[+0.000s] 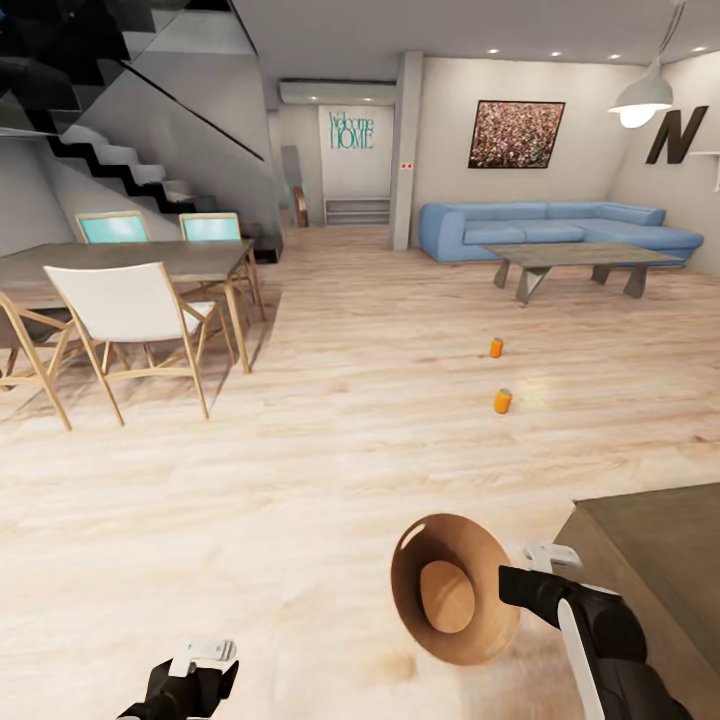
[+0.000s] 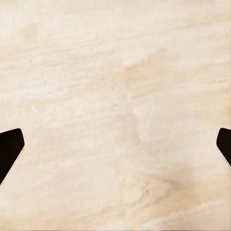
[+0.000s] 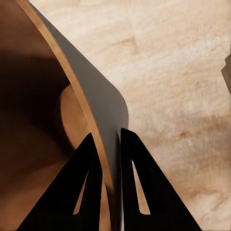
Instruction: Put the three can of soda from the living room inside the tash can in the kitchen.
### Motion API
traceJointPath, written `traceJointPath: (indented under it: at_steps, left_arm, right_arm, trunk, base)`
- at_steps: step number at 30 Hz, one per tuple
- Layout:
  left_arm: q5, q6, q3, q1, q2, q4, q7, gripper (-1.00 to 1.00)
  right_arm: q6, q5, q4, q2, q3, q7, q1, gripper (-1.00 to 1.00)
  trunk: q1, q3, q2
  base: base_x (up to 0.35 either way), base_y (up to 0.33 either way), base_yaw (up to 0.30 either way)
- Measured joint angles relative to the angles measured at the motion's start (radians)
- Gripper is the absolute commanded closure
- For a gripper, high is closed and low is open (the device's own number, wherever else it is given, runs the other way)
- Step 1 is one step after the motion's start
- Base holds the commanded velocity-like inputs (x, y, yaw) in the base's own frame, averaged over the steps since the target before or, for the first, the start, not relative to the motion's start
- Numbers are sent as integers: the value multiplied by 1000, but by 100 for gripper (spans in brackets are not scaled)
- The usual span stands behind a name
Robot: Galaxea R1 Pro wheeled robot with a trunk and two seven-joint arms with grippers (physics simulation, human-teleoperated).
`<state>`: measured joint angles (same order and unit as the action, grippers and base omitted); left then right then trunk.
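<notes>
- The right gripper (image 1: 522, 575) pinched the rim of the tash can (image 1: 450, 590), one finger inside the wall and one outside, as the right wrist view showed with the fingers (image 3: 84, 187) straddling the thin brown edge (image 3: 103, 144).
- The tash can hung tipped on its side in the air at the front of the head view, its copper-brown mouth turned toward the camera, above the light wood floor (image 1: 330, 470).
- The left gripper (image 1: 200, 655) sat low at the left with nothing between its fingers; in the left wrist view its dark fingertips (image 2: 9, 149) stood wide apart at the two edges, over bare floor (image 2: 120, 96).
- Two orange cans stood upright on the floor well ahead of the bin: the nearer can (image 1: 502, 401) and the farther can (image 1: 495, 347), apart from each other.
- Beyond them were the grey-topped coffee table (image 1: 580, 255) and the light-blue sofa (image 1: 550, 225).
- A dining table (image 1: 130, 262) with wooden chairs (image 1: 130, 320) stood at the left.
</notes>
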<state>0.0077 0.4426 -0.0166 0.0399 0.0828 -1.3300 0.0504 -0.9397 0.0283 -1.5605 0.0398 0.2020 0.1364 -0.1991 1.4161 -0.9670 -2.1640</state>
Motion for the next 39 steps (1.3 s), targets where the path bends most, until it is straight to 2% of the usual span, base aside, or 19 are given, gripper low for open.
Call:
traceJointPath:
  at_steps: [8, 13, 39]
  left_arm:
    - [0, 0, 1, 0, 0, 0, 0, -100]
    - [0, 0, 1, 0, 0, 0, 0, -100]
    - [0, 1, 1, 0, 2, -1, 3, -100]
  right_arm:
    - [0, -1, 0, 1, 1, 0, 0, 100]
    - [-43, 0, 1, 2, -1, 0, 0, 100]
    - [-42, 2, -1, 1, -1, -1, 0, 100]
  trunk:
    - [0, 0, 0]
    - [0, 0, 0]
    - [0, 0, 0]
  base:
    - [337, 0, 0]
    - [337, 0, -2]
    - [338, 0, -12]
